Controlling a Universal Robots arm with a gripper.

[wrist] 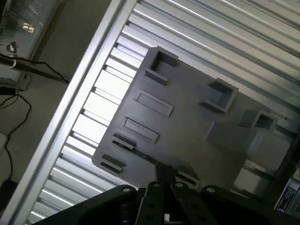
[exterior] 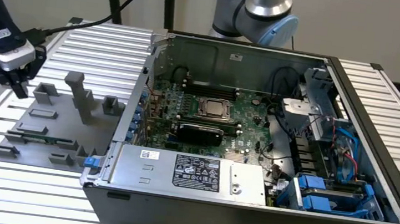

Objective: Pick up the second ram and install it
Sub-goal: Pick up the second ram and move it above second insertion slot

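Green second ram (exterior: 36,138) in grey holder (exterior: 60,131) | my hand (exterior: 19,92) near, fingers together, empty | approach; grasp likely needs them parted.

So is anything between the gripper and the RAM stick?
Nothing visible. The gripper hangs near the far end of the grey tray; the RAM stick lies uncovered in a nearer slot, the tall post off to one side.
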